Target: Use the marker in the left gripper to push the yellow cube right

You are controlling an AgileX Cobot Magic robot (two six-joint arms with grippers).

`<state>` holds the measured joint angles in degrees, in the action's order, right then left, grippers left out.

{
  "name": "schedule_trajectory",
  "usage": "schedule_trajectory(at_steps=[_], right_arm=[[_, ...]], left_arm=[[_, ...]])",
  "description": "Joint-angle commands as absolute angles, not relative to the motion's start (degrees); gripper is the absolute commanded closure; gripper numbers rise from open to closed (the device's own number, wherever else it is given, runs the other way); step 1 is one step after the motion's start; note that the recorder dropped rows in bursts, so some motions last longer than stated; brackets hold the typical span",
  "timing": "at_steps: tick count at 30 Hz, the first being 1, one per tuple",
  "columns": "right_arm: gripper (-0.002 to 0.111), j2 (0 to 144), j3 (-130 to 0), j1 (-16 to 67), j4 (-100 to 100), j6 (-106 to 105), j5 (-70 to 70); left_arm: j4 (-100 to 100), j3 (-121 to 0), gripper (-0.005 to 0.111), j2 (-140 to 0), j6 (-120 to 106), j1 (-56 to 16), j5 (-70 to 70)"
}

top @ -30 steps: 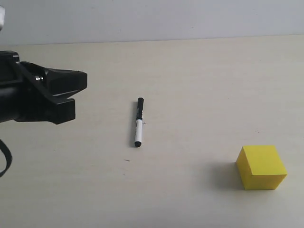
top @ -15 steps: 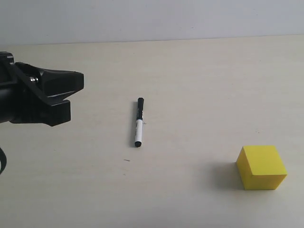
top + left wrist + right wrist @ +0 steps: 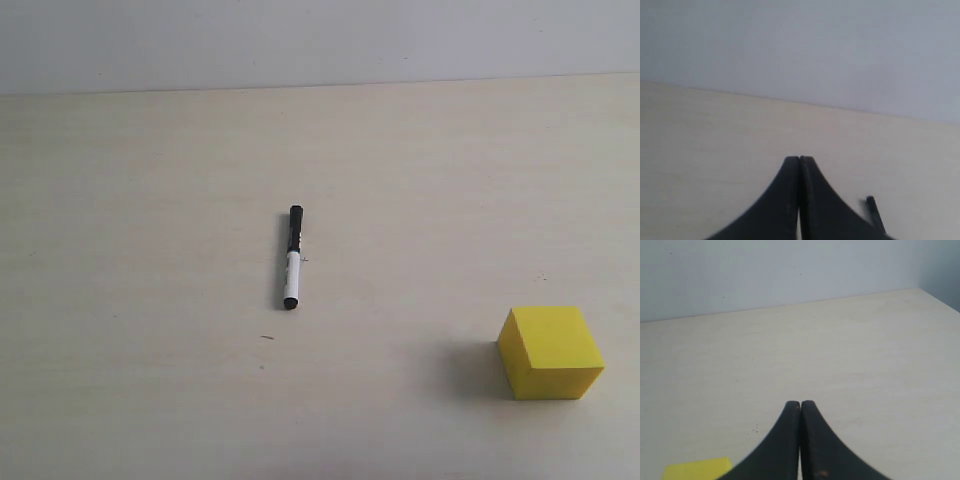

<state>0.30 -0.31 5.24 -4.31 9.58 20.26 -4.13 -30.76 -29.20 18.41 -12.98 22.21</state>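
Since the left tool (image 3: 799,159) is pressed together on nothing, the pen (image 3: 292,257) lying loose on the desk (image 3: 150,200) near its tips and the cube (image 3: 551,351) farther off, grasping without opening first now would likely fail.

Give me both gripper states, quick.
Left gripper: closed, empty; marker not held.
Right gripper: closed, empty.

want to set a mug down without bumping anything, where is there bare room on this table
Bare table runs from the marker to the left edge of the exterior view. Another patch lies between marker and yellow cube, plus the back strip by the wall. Nowhere is crowded.
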Motion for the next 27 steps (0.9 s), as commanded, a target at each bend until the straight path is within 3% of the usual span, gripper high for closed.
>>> schedule_trajectory(at_steps=[1,10,21,27], right_arm=[[0.108,0.0,0.0,5.0,-4.3,9.3,19.8],[0.108,0.0,0.0,5.0,-4.3,9.3,19.5],[0.108,0.0,0.0,5.0,-4.3,9.3,19.7],[0.108,0.0,0.0,5.0,-4.3,9.3,19.7]], left_arm=[[-4.4,-30.7,0.107,-19.3,17.8,-6.7,24.8],[-5.5,-30.7,0.107,-5.8,13.7,-4.6,29.1],[-7.6,-26.0,0.107,-4.6,13.7,-4.6,30.2],[-8.2,-15.3,0.107,-4.3,13.7,-4.6,15.7]])
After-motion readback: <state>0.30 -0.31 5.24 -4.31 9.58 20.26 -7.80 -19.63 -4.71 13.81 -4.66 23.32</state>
